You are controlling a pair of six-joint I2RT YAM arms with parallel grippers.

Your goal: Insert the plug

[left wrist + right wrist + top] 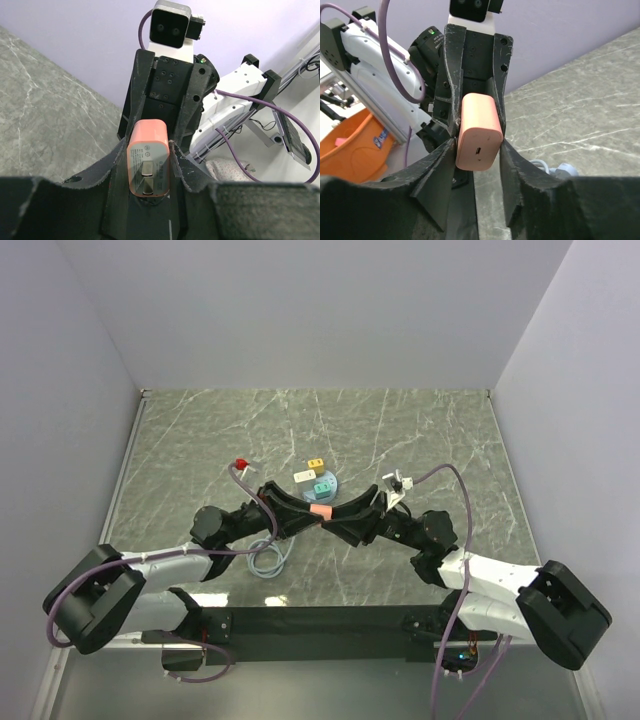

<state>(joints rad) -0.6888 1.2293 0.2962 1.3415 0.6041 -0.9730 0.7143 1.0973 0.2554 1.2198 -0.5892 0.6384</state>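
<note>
Plug (148,160): prongs (146,168) left wrist, port (478,151) right wrist.

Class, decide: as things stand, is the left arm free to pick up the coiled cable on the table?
Probably not. The left gripper is shut on the pink charger, which the right gripper also clamps; it must let go first. The coiled cable lies close by.

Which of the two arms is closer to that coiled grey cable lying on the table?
Left. The left arm passes right beside the coiled cable; the right arm comes in from the opposite side, beyond the pink charger held between them.
</note>
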